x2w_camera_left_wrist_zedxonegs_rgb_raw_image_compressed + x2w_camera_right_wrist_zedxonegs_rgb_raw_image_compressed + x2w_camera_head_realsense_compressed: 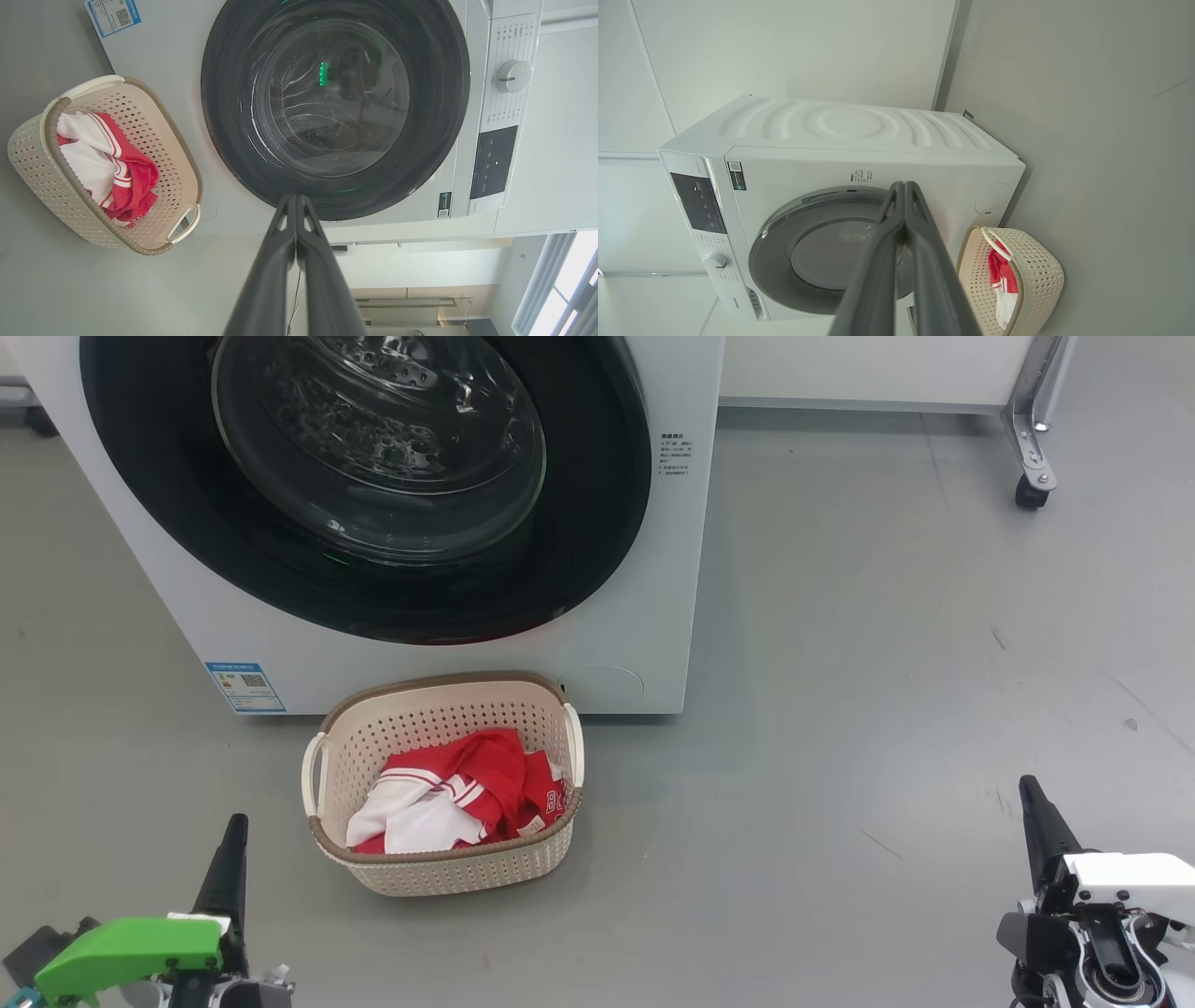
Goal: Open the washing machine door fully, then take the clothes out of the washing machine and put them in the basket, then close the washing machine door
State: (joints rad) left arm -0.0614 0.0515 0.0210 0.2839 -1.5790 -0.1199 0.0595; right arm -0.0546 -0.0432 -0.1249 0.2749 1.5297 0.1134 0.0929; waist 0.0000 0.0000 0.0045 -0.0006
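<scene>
The white washing machine (644, 616) stands ahead with its round black-rimmed door (373, 476) flush against the front, also seen as door (336, 102) and door (822, 252). On the floor right before it sits the cream basket (448, 873), and the red and white clothes (457, 793) lie inside it; basket (46, 186) and clothes (112, 163) show again, as do basket (1036, 275) and clothes (1001, 280). My left gripper (235, 826) is shut and empty at the lower left. My right gripper (1029, 786) is shut and empty at the lower right.
Grey floor spreads to the right of the washer. A metal frame leg on a caster (1032, 490) stands at the far right by the white wall. The washer's control panel and dial (513, 76) sit at its top.
</scene>
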